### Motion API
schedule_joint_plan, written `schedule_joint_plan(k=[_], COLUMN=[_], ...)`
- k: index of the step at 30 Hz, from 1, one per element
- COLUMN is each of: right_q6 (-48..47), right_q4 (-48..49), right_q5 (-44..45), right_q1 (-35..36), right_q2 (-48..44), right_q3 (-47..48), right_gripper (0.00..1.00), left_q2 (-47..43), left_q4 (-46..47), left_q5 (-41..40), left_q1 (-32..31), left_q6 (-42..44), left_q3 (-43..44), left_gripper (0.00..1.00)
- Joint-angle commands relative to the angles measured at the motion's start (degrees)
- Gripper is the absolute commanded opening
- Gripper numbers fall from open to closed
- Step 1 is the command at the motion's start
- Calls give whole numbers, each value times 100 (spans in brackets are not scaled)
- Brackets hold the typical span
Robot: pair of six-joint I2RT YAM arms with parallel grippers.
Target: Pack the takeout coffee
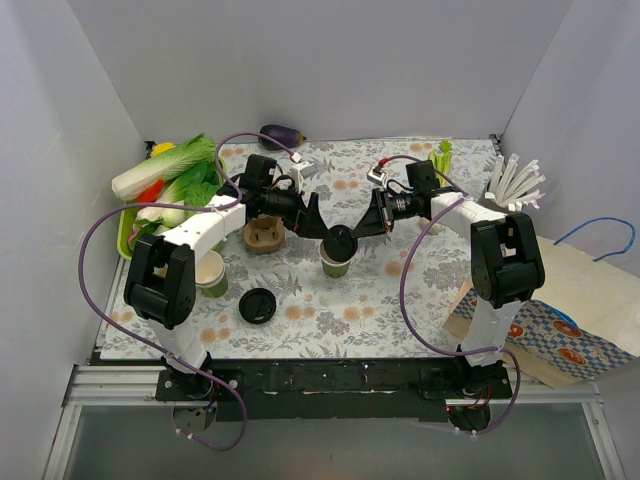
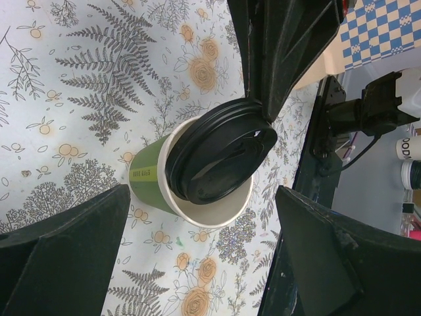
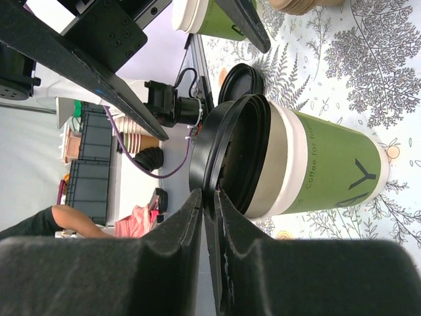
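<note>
Two arms meet mid-table over the cup (image 1: 335,262). Right gripper (image 3: 209,197) is pinched tight on the rim of the lid (image 3: 230,155). Lid sits tilted on the cup mouth with cream rim showing on one side in the left wrist view, so it's not snapped down yet. Left gripper (image 1: 318,222) has fingers wide apart, just beside the cup, touching nothing (looks staged to brace it).

Progress, my read: early. Lidding is mid-step, packing not begun. Left to do: seat the lid, then move the cup to the brown carrier (image 1: 264,236) or the bag (image 1: 560,335) at the right; can't tell which. Spare lid (image 1: 257,305) and stacked cups (image 1: 210,272) sit by the left arm.
</note>
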Motion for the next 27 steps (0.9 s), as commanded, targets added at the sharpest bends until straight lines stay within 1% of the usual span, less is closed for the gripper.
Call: schedule_joint_plan(k=[1, 10, 20, 27], right_q6=[-212, -352, -423, -634], right_q4=[-150, -299, -405, -651], right_q5=[71, 168, 256, 467], right_q1=[-37, -37, -28, -37], right_q2=[-35, 27, 114, 194], right_q3=[192, 236, 262, 342], right_gripper=[20, 25, 27, 29], left_q2=[47, 206, 267, 302], left_q4=[137, 181, 225, 233], left_q5=[-24, -15, 73, 55], left_q1=[-35, -53, -62, -62], left_q6=[55, 29, -15, -50], left_q3=[111, 199, 190, 181], left_gripper=[93, 93, 92, 91])
